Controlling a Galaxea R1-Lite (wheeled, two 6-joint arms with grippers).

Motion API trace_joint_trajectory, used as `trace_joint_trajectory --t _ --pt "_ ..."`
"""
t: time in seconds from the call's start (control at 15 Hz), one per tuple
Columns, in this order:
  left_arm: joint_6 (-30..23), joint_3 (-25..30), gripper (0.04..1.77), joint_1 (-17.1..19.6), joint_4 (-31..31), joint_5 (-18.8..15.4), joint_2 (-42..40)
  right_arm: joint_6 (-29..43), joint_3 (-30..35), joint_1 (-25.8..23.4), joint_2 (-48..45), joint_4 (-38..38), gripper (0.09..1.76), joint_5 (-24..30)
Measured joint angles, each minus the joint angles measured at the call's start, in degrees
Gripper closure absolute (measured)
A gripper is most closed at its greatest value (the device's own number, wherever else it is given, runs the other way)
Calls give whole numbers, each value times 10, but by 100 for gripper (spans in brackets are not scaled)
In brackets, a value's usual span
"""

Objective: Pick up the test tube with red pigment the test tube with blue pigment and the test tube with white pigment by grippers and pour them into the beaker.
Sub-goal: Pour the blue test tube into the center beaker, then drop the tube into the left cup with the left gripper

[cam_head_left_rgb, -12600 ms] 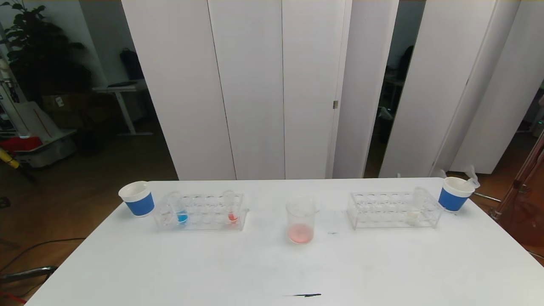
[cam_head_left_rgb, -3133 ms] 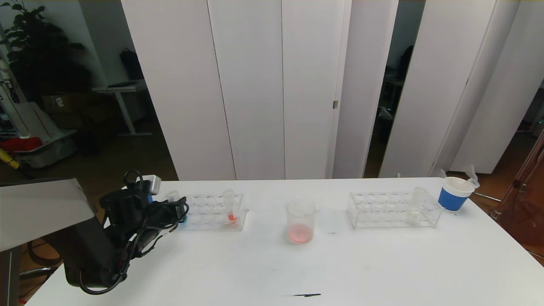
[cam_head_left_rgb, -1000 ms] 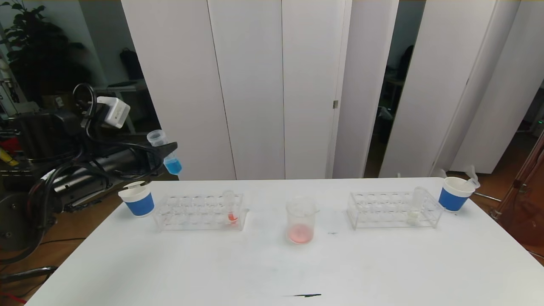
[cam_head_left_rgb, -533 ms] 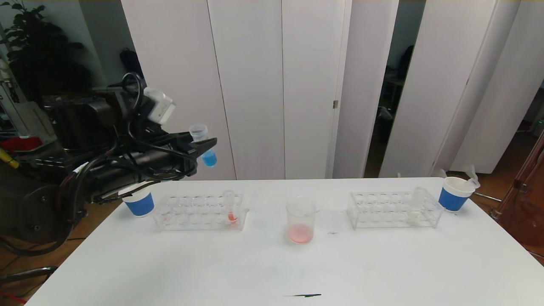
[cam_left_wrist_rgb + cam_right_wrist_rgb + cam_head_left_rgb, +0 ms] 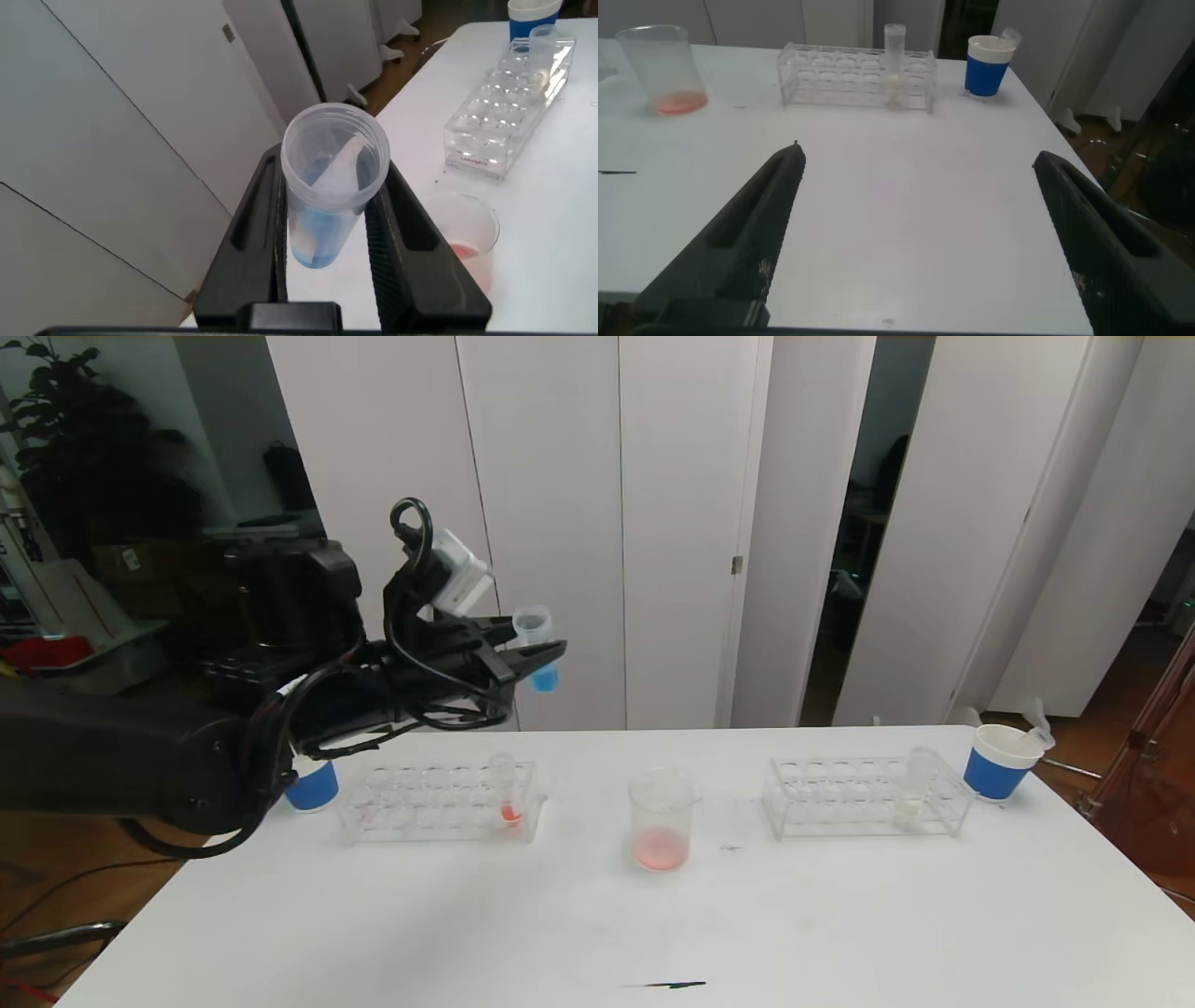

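Note:
My left gripper (image 5: 549, 653) hangs high above the table, shut on the test tube with blue pigment (image 5: 536, 651), which stands nearly upright between the fingers (image 5: 402, 233). The tube (image 5: 327, 210) is above and left of the beaker (image 5: 661, 821), which holds a thin pink-red layer. The beaker (image 5: 470, 245) also shows beyond the tube in the left wrist view. The test tube with red pigment (image 5: 507, 791) stands in the left rack (image 5: 439, 803). The test tube with white pigment (image 5: 908, 795) stands in the right rack (image 5: 864, 798). My right gripper (image 5: 918, 154) is open and empty over the near table, out of the head view.
Blue-and-white paper cups stand at the far left (image 5: 311, 786) and far right (image 5: 997, 763) of the table. A short black mark (image 5: 667, 984) lies near the front edge. White panels rise behind the table.
My left gripper, shut on the blue tube, has swung right from above the middle of the left rack to above the left rack's right end, staying at about the same height. The right arm has not moved.

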Motion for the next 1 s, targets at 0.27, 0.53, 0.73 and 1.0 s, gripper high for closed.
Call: trace_joint_trajectory --t 0.27,0.53,0.73,1.0 --pt "98 -33 124 -35 1 -30 47 0 0 0 0 0 10 0" --pt "215 -72 124 -55 16 -35 87 0 0 0 0 0 10 0" --pt "293 -86 124 -62 56 -36 100 0 0 0 0 0 10 0" --pt "387 -90 124 -65 57 -40 112 0 0 0 0 0 10 0"
